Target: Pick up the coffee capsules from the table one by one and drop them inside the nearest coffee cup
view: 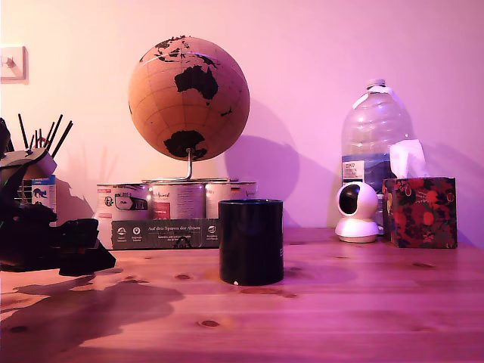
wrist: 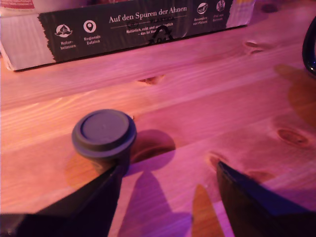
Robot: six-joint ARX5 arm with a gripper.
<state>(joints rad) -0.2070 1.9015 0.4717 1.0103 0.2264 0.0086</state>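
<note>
— Pine planks, knotted and pale under pink light: that is the tabletop. What stands on it?

— One glossy black coffee cup, upright, near the middle of the exterior view. Behind it, a row of labelled silver tins in a printed cardboard tray, with a cork-coloured globe on a metal stand above them.

— To the exterior view's right?

— A small white camera, a large clear water bottle behind it, and a floral tissue box just beside the camera. All well apart from the cup.

— And the arm?

— At the exterior view's left edge, low over the tabletop, dark and partly cut off. A holder of dark sticks stands behind it.

— The capsule?

— One coffee capsule shows in the wrist view only, dark grey, standing with its flat round face upward on the planks, in front of the printed tray. The cup's rim just enters that view at the far edge.

— State of the claw?

— Spread apart, holding nothing. One finger touches or nearly touches the capsule's base; I cannot tell which. The other finger is well clear, so the capsule sits at one side of the gap rather than centred.
</note>
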